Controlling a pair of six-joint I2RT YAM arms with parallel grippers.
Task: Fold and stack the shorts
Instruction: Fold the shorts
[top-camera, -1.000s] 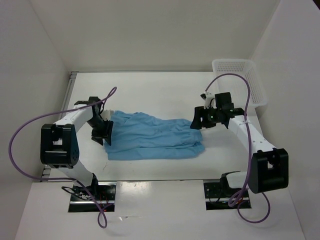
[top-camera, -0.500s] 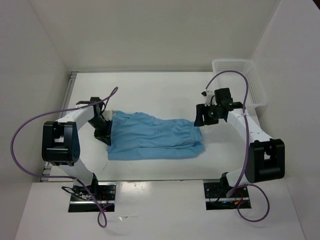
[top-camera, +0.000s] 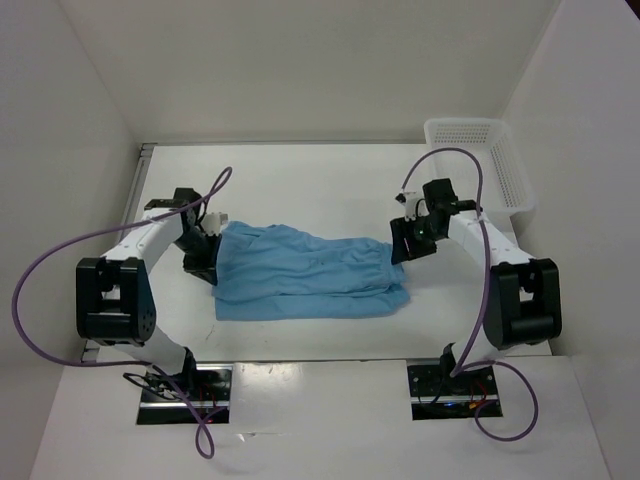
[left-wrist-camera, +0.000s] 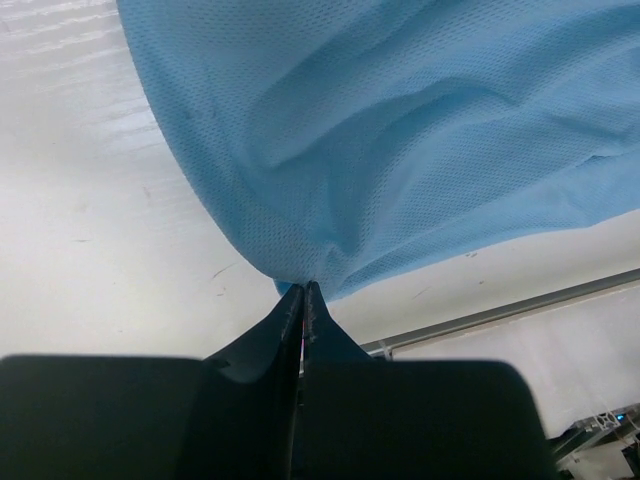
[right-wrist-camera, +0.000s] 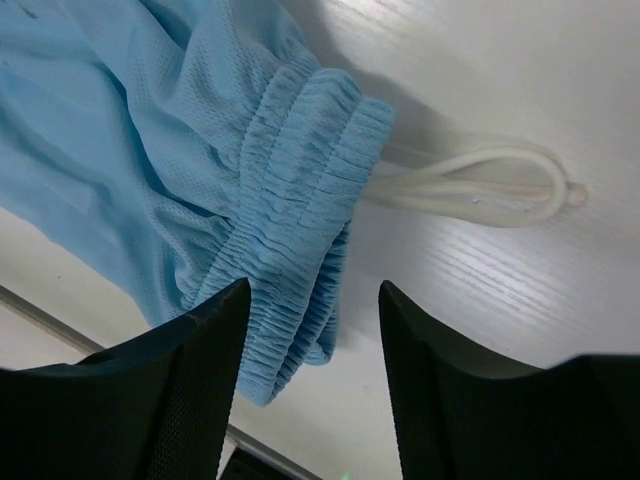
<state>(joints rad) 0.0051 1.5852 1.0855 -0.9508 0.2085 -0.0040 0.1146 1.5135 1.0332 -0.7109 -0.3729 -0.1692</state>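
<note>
The light blue shorts (top-camera: 310, 272) lie spread across the middle of the white table, leg hems to the left and gathered waistband (right-wrist-camera: 300, 190) to the right. A white drawstring (right-wrist-camera: 480, 188) trails out of the waistband onto the table. My left gripper (left-wrist-camera: 303, 290) is shut, pinching the left hem edge of the shorts (left-wrist-camera: 400, 150) between its fingertips. At the waistband end my right gripper (right-wrist-camera: 312, 300) stands open, one finger over the gathered elastic and the other over bare table. From above, the left gripper (top-camera: 207, 255) and the right gripper (top-camera: 408, 243) sit at opposite ends of the shorts.
A white mesh basket (top-camera: 478, 160) stands at the back right corner against the wall. White walls close in the table (top-camera: 300, 185) on the left, back and right. A metal rail (left-wrist-camera: 500, 315) runs along the table's near edge.
The left gripper has shut on the left hem of the shorts. The right gripper has come down a little at the waistband, its jaws slightly narrower.
</note>
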